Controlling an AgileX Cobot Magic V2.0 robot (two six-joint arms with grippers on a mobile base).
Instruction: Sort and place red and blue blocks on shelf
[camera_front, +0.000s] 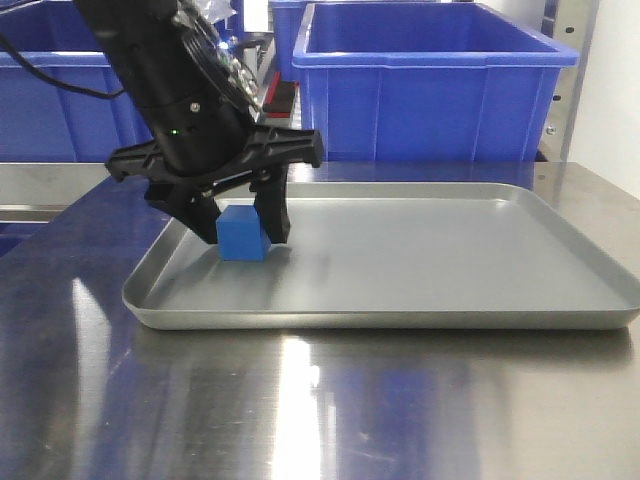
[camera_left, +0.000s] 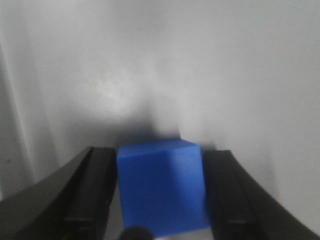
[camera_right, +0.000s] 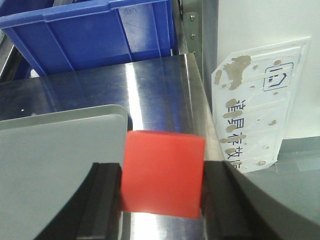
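Note:
The blue block (camera_front: 245, 246) rests on the floor of the grey tray (camera_front: 400, 318), near its left rim. My left gripper (camera_front: 241, 232) comes down over it from above, one black finger (camera_left: 95, 190) against each side, shut on it. In the right wrist view, my right gripper (camera_right: 161, 172) is shut on the red block (camera_right: 163, 175). It holds the block above the steel surface, just off the tray's rounded corner (camera_right: 112, 117). The right gripper is out of the front view. The shelf shows as a perforated steel upright (camera_right: 193, 30) behind the surface.
Big blue bins (camera_front: 430, 90) (camera_front: 45, 105) stand behind the tray, one of them in the right wrist view (camera_right: 95, 35). A white plate with printed characters (camera_right: 255, 115) hangs past the steel surface's right edge (camera_right: 200, 115). The shelf upright (camera_front: 570, 70) rises at back right.

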